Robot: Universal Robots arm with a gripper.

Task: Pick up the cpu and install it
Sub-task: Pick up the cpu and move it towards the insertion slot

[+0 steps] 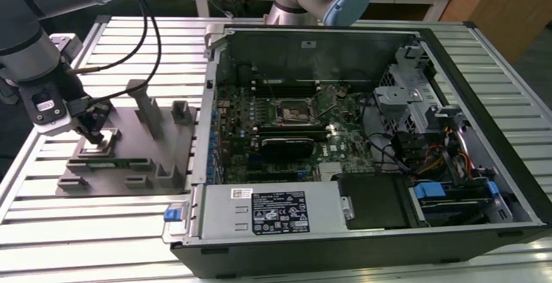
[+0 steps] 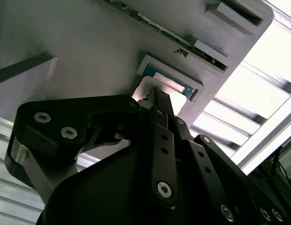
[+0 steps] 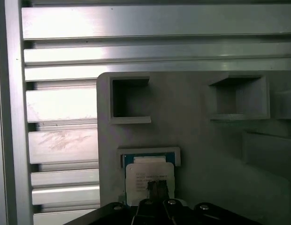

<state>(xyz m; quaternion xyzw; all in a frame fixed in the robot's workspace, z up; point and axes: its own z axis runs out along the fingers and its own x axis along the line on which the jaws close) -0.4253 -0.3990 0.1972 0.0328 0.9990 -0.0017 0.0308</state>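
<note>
Though the claw [image 3: 157, 187] is pinched together, the cpu [image 3: 144, 174] lies directly beneath its tip

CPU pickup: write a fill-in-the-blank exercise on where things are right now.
The cpu lies in a recess of the grey ___.
The gripper is lined up directly over the ___.
The tray lies toward the exterior view's ___ of the open computer case.
Missing words: tray; cpu; left.
</note>
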